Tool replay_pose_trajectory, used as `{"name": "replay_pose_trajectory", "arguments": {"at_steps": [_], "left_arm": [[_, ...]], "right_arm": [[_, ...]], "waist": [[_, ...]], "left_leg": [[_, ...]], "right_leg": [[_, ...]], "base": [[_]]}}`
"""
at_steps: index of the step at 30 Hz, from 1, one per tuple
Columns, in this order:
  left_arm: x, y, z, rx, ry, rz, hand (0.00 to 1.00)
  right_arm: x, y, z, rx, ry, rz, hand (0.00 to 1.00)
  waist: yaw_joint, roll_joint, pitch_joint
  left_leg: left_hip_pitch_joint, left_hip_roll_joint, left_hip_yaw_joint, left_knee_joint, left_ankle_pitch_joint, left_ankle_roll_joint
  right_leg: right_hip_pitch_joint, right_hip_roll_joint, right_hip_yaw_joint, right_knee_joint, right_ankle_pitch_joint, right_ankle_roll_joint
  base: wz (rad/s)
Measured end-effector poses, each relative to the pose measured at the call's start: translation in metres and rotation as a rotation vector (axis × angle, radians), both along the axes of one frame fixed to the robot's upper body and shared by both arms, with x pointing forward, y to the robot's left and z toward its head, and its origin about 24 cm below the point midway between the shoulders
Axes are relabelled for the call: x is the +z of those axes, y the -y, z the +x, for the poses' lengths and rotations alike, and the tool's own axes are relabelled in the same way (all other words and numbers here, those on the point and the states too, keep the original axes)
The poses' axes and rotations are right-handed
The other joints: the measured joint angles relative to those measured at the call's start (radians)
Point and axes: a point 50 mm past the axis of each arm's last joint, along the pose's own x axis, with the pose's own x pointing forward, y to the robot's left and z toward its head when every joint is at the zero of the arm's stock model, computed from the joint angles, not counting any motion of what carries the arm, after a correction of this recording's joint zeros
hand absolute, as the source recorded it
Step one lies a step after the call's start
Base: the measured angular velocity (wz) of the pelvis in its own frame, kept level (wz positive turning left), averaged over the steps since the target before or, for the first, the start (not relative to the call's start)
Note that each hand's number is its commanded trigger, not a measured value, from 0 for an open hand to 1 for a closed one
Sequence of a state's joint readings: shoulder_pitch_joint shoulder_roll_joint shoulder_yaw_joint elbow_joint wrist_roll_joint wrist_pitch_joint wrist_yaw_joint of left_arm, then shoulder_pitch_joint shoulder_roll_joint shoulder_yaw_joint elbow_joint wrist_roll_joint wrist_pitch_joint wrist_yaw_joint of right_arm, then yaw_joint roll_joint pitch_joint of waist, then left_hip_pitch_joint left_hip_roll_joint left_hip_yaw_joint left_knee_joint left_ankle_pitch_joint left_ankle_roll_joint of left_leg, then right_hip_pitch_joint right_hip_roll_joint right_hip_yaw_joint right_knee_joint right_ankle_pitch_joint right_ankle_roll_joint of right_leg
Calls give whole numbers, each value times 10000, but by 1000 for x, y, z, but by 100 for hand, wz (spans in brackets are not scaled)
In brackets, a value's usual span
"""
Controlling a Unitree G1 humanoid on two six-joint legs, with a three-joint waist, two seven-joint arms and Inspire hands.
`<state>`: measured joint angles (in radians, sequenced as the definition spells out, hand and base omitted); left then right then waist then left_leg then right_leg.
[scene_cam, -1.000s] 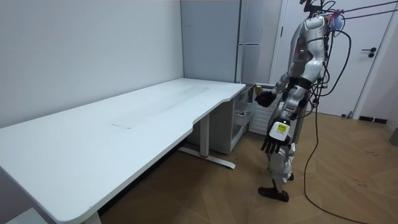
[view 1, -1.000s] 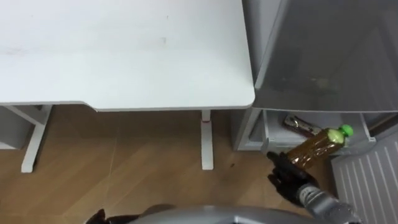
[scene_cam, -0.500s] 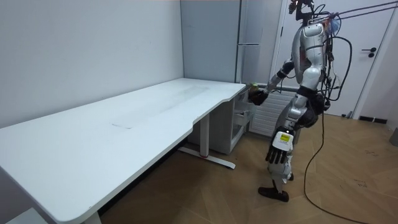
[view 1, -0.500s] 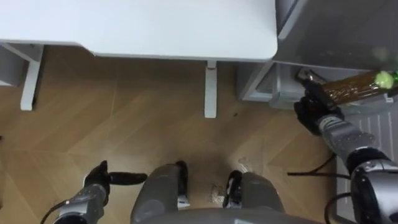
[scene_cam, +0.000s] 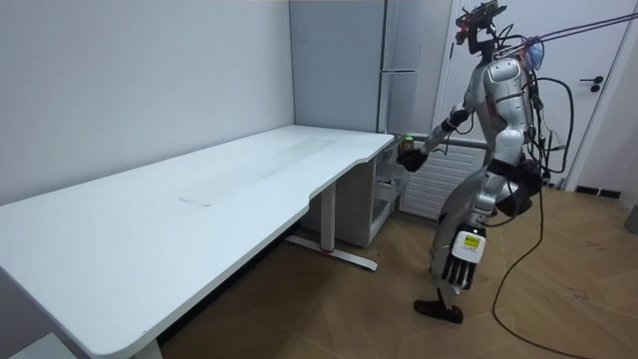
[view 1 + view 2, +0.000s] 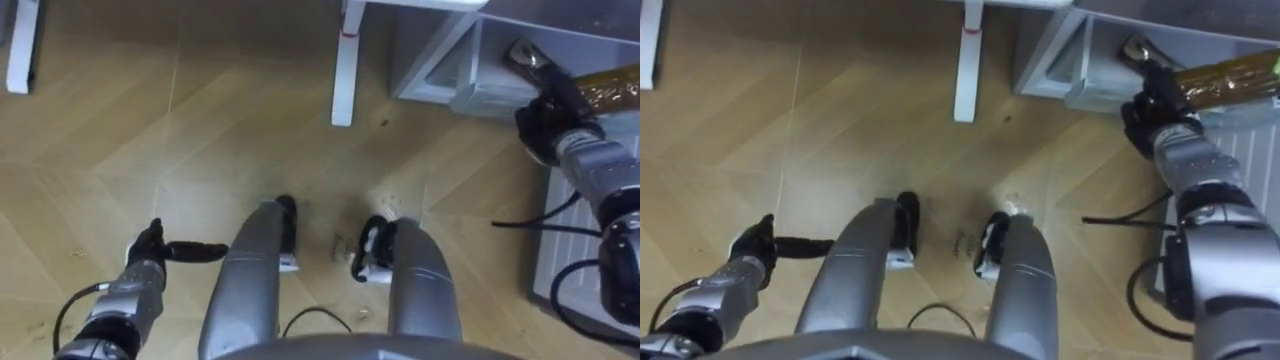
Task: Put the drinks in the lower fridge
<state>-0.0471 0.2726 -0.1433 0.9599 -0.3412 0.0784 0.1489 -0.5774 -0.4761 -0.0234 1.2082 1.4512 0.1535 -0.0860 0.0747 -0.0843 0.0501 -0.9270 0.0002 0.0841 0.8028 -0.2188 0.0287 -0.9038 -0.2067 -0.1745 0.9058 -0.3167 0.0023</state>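
Wooden floor (image 6: 200,130) spreads under the robot in the eye views. At the lower left the left hand (image 6: 148,255) hangs low over the boards with its fingers loose and holding nothing, one of them sticking out toward the robot's legs. Further right, at the top edge, stands a white leg (image 6: 346,60) of the surface. Just beyond the leg the lower fridge (image 6: 440,65) is open, a grey compartment with a small brown item (image 6: 527,55) lying inside; what that item is cannot be told. The right hand (image 6: 548,118) reaches to the mouth of this compartment, its fingers curled round an amber bottle (image 6: 605,88) that lies nearly level and runs out past the right edge. Below the arm is a white ribbed panel (image 6: 585,270).

From the room view comes the wider setting. A long white surface (image 5: 199,209) fills the room view's left, and the tall grey fridge (image 5: 399,60) rises against the wall behind its far end. The robot stands on the floor at that end, facing the fridge, right arm stretched forward at the height of the surface's edge. A green top shows on the bottle there, just beside the corner of the surface. The left hand hangs beside the leg, fingers straight down.
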Motion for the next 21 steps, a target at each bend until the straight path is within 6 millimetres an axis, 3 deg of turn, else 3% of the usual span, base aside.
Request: {"name": "replay_pose_trajectory", "arguments": {"at_steps": [8, 21], "left_arm": [[4, -13, -4, -303, -106, 1084, 0], [4, -5, -2, -844, -97, 1427, 0]], "right_arm": [[17, 2, 13, -373, 392, 276, 100], [34, -5, 29, -462, 615, 633, 100]], "waist": [[77, -45, 24], [315, -19, 32]], "left_leg": [[-862, 14, 2, 426, -8, 16], [-926, 25, -30, 388, 2, 21]], "right_leg": [[-838, -25, 52, 403, -23, -31], [-868, -71, -59, 489, -229, -106]], "base": [[0], [4]]}}
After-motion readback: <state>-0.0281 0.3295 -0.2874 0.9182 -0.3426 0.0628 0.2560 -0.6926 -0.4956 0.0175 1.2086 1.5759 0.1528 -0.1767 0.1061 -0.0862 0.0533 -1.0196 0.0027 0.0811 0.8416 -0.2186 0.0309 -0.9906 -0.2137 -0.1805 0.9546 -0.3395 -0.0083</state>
